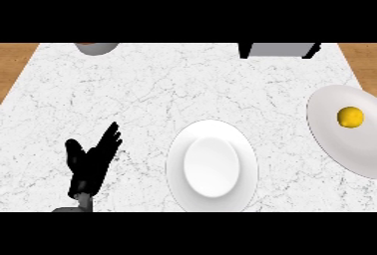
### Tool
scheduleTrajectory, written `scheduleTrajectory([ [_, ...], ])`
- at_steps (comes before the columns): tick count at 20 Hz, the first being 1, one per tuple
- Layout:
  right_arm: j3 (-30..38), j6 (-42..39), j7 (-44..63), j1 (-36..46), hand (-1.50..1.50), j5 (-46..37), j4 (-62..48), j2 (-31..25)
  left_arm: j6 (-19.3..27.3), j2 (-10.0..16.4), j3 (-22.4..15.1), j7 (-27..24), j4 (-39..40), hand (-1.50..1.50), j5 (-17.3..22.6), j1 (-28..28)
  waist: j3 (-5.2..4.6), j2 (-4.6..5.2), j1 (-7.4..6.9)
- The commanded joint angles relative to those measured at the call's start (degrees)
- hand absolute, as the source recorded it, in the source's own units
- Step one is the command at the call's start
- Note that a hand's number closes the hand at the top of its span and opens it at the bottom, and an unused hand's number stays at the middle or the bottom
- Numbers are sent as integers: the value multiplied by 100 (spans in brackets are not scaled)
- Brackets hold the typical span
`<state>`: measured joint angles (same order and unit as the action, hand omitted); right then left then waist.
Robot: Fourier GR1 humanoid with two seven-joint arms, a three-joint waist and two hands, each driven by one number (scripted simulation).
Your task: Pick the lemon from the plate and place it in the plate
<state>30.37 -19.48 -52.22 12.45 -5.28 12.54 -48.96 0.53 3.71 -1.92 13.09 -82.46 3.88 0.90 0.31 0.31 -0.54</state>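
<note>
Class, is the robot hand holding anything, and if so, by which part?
Nothing is held. The left robot hand rests open at lower left; the lemon lies untouched on the right plate.

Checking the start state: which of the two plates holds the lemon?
The plate at the right edge holds the lemon; the central plate has nothing on it.

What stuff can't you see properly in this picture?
Head view only:
1. Right hand: not showing at all.
2. Right plate, under the lemon: its far side is cut off by the right edge.
3. Grey round thing and grey box: cut off by the top edge, so what they are is unclear.
</note>
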Motion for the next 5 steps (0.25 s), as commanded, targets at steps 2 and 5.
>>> scheduleTrajectory([
  [2, -18, -428, -896, -323, -150, -32, -93, 32, 248, -315, -277, -65, -16, 0, -234, 92, 15, 5, 1],
  [5, -138, -225, -924, -370, -150, -75, 67, 225, -30, 47, -18, -63, -159, 0, -51, 214, -12, -21, 12],
])
